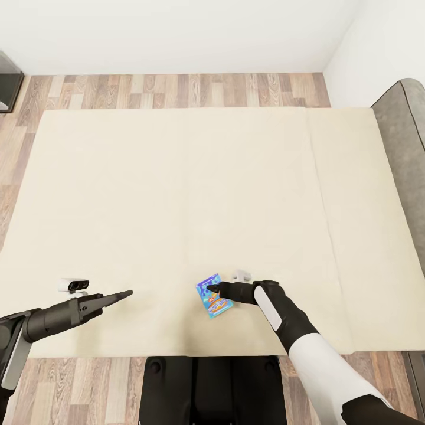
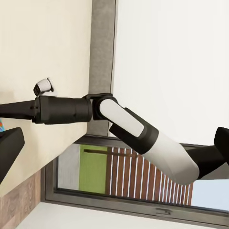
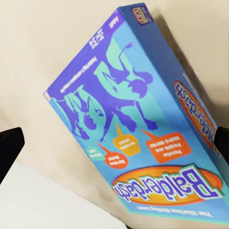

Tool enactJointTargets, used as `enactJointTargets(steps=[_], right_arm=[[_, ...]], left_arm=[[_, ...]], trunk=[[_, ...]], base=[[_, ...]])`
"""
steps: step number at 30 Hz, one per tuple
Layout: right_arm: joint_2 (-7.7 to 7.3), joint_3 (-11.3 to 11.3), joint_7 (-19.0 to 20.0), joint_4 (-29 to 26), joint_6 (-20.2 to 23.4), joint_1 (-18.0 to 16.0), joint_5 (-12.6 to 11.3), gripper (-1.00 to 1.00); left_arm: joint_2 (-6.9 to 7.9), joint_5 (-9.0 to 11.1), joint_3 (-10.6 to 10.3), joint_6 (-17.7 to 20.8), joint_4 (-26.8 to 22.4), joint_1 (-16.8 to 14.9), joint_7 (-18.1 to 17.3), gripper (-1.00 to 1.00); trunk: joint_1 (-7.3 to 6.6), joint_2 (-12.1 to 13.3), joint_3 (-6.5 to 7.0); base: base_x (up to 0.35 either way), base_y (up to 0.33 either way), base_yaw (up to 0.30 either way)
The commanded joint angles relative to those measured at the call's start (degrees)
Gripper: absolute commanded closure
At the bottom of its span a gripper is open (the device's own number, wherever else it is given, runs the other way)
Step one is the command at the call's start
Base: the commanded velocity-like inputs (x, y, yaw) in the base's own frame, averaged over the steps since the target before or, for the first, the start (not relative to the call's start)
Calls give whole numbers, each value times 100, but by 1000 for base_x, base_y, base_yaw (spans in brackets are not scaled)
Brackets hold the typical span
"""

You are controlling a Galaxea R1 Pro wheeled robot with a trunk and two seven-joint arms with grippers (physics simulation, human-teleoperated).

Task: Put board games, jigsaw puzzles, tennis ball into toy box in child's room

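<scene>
Our right pincer [image 1: 211,288] reaches over the near edge of the bed [image 1: 177,195], its fingers spread with the board game [image 1: 213,297] lying between them, not yet squeezed as far as we can judge. In the right wrist view the blue box [image 3: 138,124] sits tilted between the two dark fingertips [image 3: 9,143], one at each side, with bedding visible under and around it.

We see two risks. The box lies flat on soft bedding, so if we close while riding too high, the fingers may skate over its edges and push it away. If we close off-centre, it may pivot and hang crooked when lifted.

The game rests close to the bed's near edge, roughly midway along it. Our left pincer [image 1: 121,294] hovers over the same edge, well apart, fingers spread wide and holding nothing.
</scene>
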Motion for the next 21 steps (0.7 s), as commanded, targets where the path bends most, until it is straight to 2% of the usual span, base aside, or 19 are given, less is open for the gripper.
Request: enactJointTargets(steps=[1, 21], right_arm=[[3, -2, 12, -4, 24, -2, 1, -100], [24, -2, 14, -4, 26, 1, 1, -100]], left_arm=[[2, -4, 0, 61, -1, -1, -23, -100], [6, -4, 2, 60, -1, -2, -23, -100]], trunk=[[3, -9, -6], [3, -9, -6]], base=[[0, 121, 0], [0, 83, 0]])
